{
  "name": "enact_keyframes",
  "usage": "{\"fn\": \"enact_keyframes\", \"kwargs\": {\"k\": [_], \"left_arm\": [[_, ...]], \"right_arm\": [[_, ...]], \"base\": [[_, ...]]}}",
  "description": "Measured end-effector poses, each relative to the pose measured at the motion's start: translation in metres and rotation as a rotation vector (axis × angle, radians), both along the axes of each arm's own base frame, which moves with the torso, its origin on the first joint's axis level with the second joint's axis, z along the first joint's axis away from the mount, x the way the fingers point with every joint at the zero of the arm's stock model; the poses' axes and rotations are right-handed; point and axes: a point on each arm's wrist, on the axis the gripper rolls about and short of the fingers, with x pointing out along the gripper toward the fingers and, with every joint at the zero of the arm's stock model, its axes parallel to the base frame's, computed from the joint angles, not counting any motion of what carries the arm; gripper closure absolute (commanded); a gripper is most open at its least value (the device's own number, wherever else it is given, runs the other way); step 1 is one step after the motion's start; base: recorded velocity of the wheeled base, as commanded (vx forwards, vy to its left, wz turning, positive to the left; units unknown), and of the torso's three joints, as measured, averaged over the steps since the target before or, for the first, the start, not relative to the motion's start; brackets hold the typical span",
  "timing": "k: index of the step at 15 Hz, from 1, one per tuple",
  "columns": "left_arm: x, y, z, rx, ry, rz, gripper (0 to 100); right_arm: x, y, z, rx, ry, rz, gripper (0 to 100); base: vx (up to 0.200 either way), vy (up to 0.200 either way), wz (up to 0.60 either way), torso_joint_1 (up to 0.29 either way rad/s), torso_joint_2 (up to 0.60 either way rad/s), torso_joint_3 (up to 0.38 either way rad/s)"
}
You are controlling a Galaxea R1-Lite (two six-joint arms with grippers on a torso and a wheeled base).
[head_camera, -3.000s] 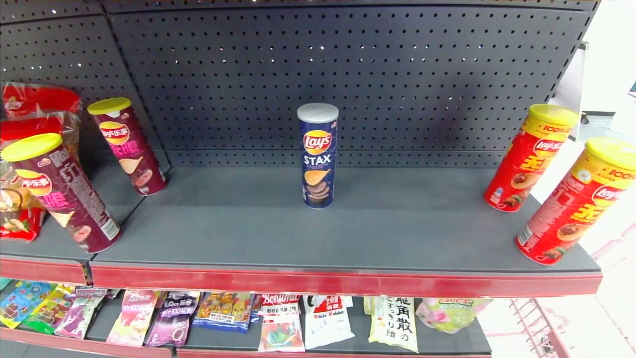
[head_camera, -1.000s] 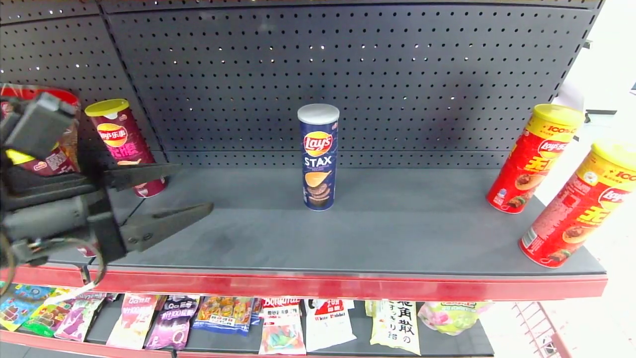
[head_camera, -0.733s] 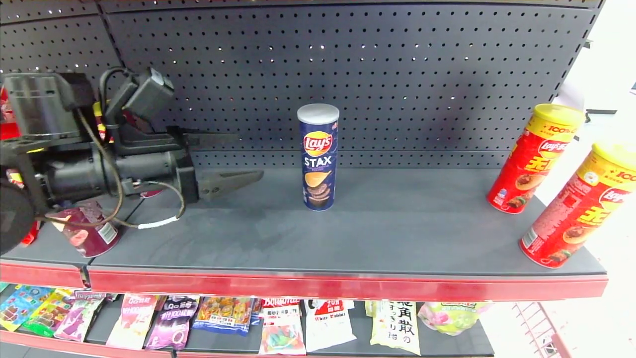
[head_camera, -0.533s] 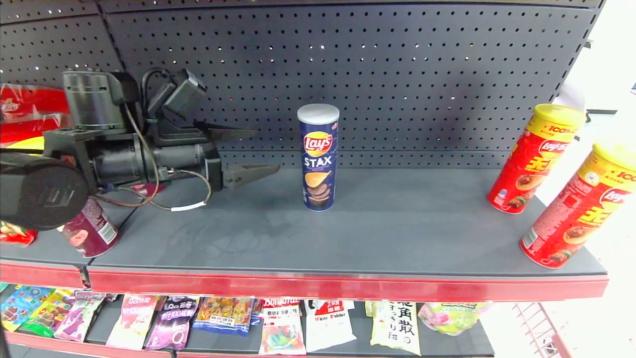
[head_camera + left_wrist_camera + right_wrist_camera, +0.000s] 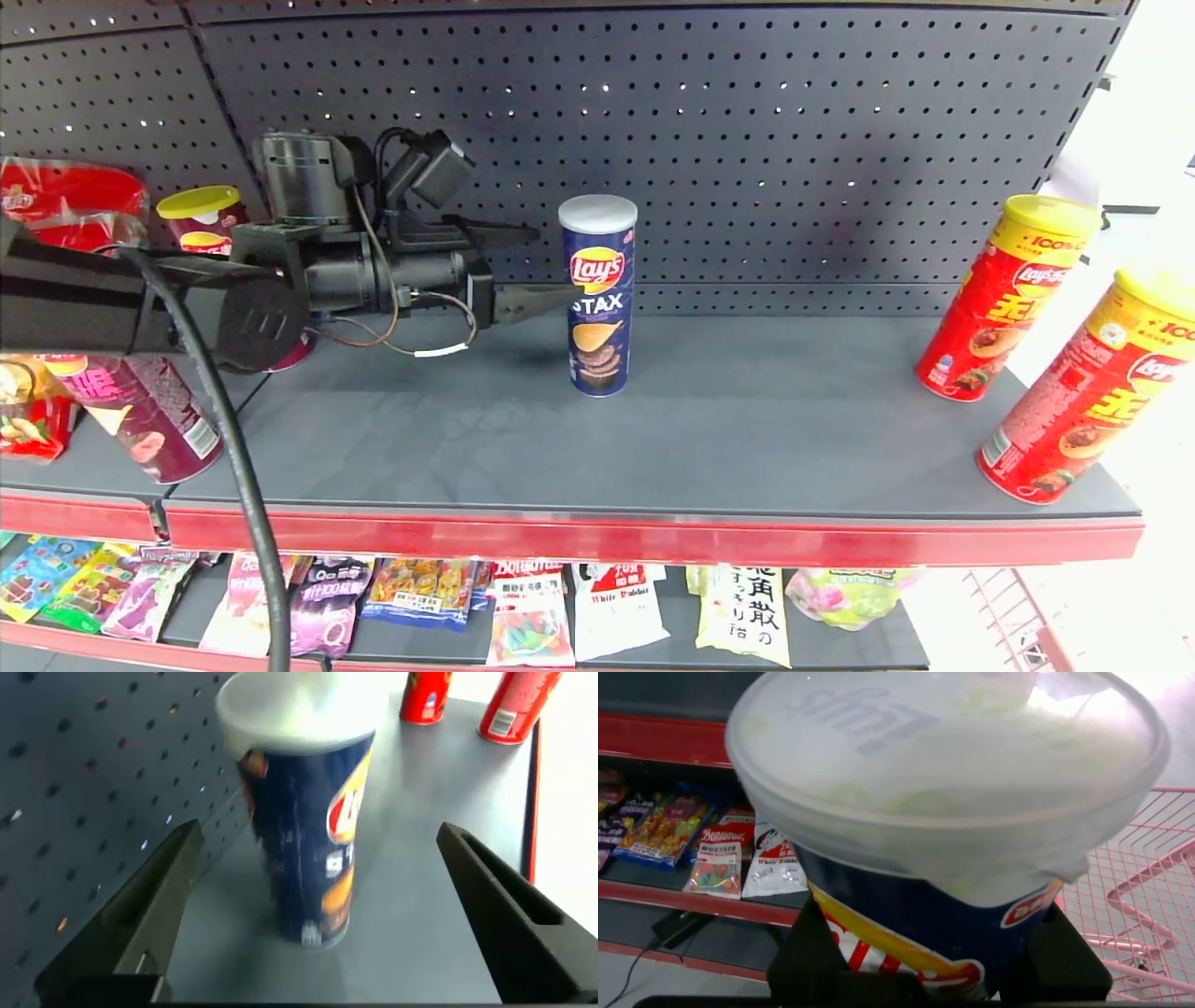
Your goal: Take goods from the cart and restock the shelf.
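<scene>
A blue chip can [image 5: 597,294] with a grey lid stands upright mid-shelf on the dark shelf board [image 5: 747,439]. My left gripper [image 5: 560,261] comes in from the left, open, with one finger behind the can and one at its front. In the left wrist view the same blue chip can [image 5: 308,840] stands between the spread fingers [image 5: 140,924]. My right gripper [image 5: 934,961] is shut on a second blue chip can [image 5: 906,915] with a clear lid, held close to the camera, in front of the lower shelf.
Two maroon cans [image 5: 140,411] and red bags stand on the shelf's left. Two red cans [image 5: 1004,294] stand at its right end. The pegboard [image 5: 747,140] backs the shelf. Snack bags [image 5: 523,607] fill the lower shelf. A pink cart [image 5: 1148,887] is beside the right gripper.
My left arm came in from the left edge and stretched right along the shelf, open, until its fingers reached the blue can. The can has not moved.
</scene>
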Motion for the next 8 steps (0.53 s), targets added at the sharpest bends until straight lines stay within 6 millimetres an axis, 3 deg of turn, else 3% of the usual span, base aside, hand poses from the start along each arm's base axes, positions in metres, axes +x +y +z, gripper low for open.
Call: {"fn": "enact_keyframes", "kwargs": {"k": [8], "left_arm": [[0.025,-0.019,0.000,-0.034,0.002,-0.018,0]], "right_arm": [[0.000,0.000,0.000,-0.002,0.000,0.000,100]], "base": [[0.000,0.000,0.00,0.000,0.00,0.000]]}}
